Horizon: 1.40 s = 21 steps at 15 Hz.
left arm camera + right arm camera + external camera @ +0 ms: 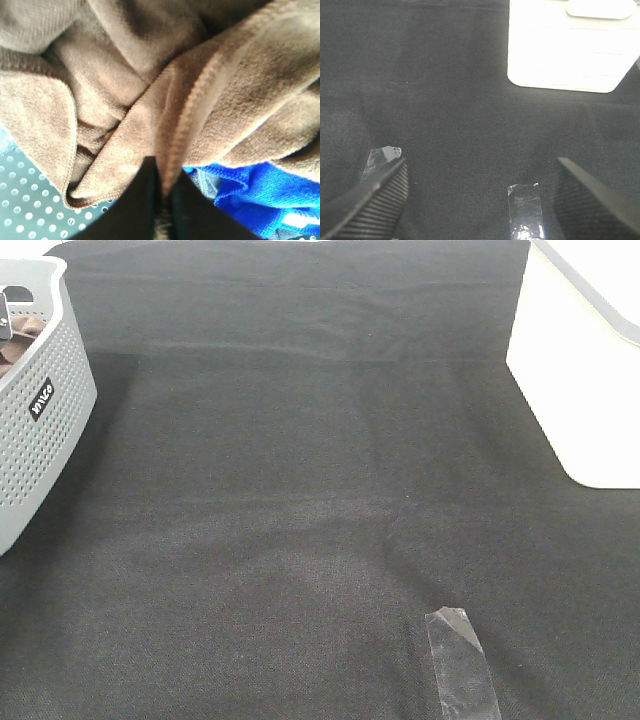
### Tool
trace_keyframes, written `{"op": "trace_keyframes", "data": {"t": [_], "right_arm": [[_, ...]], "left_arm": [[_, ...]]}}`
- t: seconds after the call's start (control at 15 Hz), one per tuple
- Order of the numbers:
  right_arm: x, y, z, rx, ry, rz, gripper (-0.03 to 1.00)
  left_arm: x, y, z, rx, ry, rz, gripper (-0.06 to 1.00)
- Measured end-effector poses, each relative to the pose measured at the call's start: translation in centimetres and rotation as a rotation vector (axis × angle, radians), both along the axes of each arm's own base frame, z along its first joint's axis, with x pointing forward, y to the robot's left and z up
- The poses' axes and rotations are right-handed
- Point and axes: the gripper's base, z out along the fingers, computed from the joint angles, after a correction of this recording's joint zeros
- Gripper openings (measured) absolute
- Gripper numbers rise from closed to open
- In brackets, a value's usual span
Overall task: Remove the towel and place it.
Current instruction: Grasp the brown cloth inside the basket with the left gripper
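Most of the towel [28, 332] is lying hidden inside the grey basket [45, 430] at the desk's left edge, with only a brown sliver showing from above. The left claw [164, 180] is pinching a hemmed fold of it, beside a blue cloth [250, 195]. A black cloth [300, 490] is covering the desk, with a tape strip [460, 660] stuck on it. The right claw [480, 192] is hovering over this cloth, fingers spread wide, holding nothing.
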Motion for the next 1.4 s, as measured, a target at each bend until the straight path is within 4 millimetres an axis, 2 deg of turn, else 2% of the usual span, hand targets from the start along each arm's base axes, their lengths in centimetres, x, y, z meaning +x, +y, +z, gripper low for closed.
{"op": "trace_keyframes", "data": {"t": [0.27,0.4,0.6,0.73,1.0,1.2,1.27,1.4], "right_arm": [[0.0,0.0,0.0,0.0,0.0,0.0,0.76],[0.0,0.0,0.0,0.0,0.0,0.0,0.76],[0.0,0.0,0.0,0.0,0.0,0.0,0.76],[0.0,0.0,0.0,0.0,0.0,0.0,0.76],[0.0,0.0,0.0,0.0,0.0,0.0,0.76],[0.0,0.0,0.0,0.0,0.0,0.0,0.76],[0.0,0.0,0.0,0.0,0.0,0.0,0.76],[0.0,0.0,0.0,0.0,0.0,0.0,0.76]], "left_arm": [[0.3,-0.1,0.2,-0.006,-0.042,-0.008,0.0],[0.5,-0.1,1.7,-0.023,-0.128,0.052,0.0],[0.9,-0.1,8.7,-0.113,-0.459,0.305,0.0],[-0.2,-0.5,12.8,-0.17,-0.584,0.403,0.0],[-2.7,-3.6,18.9,-0.215,-0.707,0.339,0.0],[-5.4,-6.2,23.1,-0.26,-0.804,0.256,0.0],[-6.9,-7.9,24.8,-0.291,-0.843,0.206,0.0],[-8.5,-9.5,26.6,-0.327,-0.883,0.154,0.0]]}}
